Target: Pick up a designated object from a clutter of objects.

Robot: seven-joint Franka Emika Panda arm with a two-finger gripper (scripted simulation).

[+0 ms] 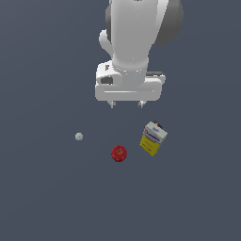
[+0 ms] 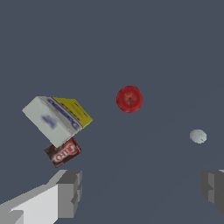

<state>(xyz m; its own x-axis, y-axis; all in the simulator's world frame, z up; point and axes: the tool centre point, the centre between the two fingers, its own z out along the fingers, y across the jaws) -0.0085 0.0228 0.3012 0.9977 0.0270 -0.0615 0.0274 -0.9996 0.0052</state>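
Apple (image 1: 119, 153) (image 2: 129, 99) is noted ahead of the wide-spread, empty jaws of the gripper (image 1: 126, 104), below their level and untouched, lying between box (image 1: 153, 138) and ball (image 1: 79, 136).

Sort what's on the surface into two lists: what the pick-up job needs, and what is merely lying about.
Belongs to the job:
- red fruit, the thing to pick up
- gripper, open, above the objects, holding nothing

Just lying about:
- yellow-and-white box, tilted, on the exterior view's right of the fruit
- small grey-white ball, on its left
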